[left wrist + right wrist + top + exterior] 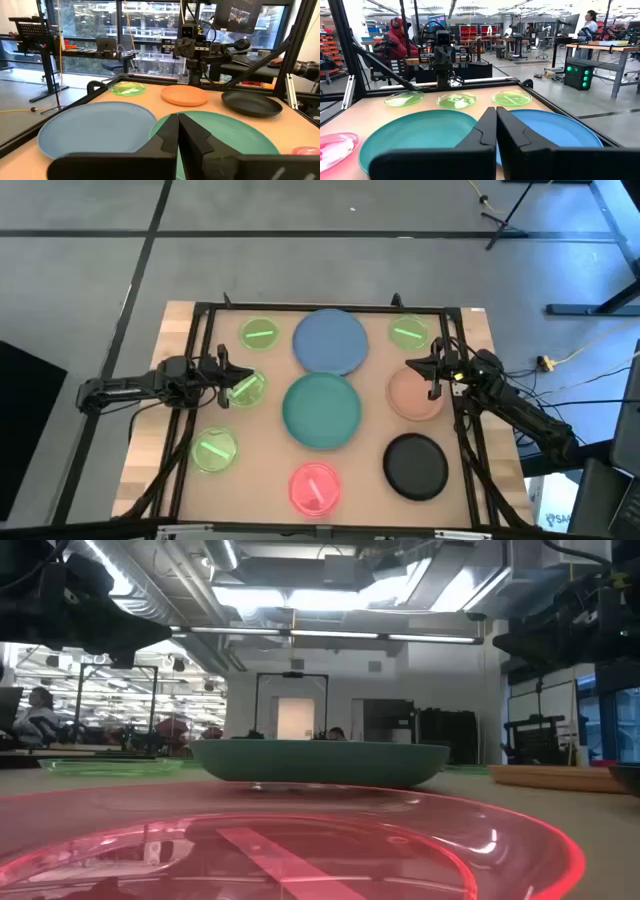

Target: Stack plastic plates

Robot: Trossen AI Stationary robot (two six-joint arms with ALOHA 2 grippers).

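Nine plates lie apart, flat on the table. In the high view I see the blue plate (pixel 331 340), the teal plate (pixel 322 410), the peach plate (pixel 415 393), the black plate (pixel 416 465) and the pink plate (pixel 315 487). Green plates lie at the far left (pixel 259 333), far right (pixel 408 333), left middle (pixel 245 388) and near left (pixel 214 450). My left gripper (pixel 232 375) (pixel 177 125) is shut and hovers by the left-middle green plate. My right gripper (pixel 427 370) (pixel 496 120) is shut and hovers over the peach plate's far edge.
A dark frame (pixel 320 307) runs around the tan mat on the wooden table. The low view looks across the pink plate (pixel 280 850) at the teal plate (pixel 320 760). People sit at workbenches in the room beyond the table.
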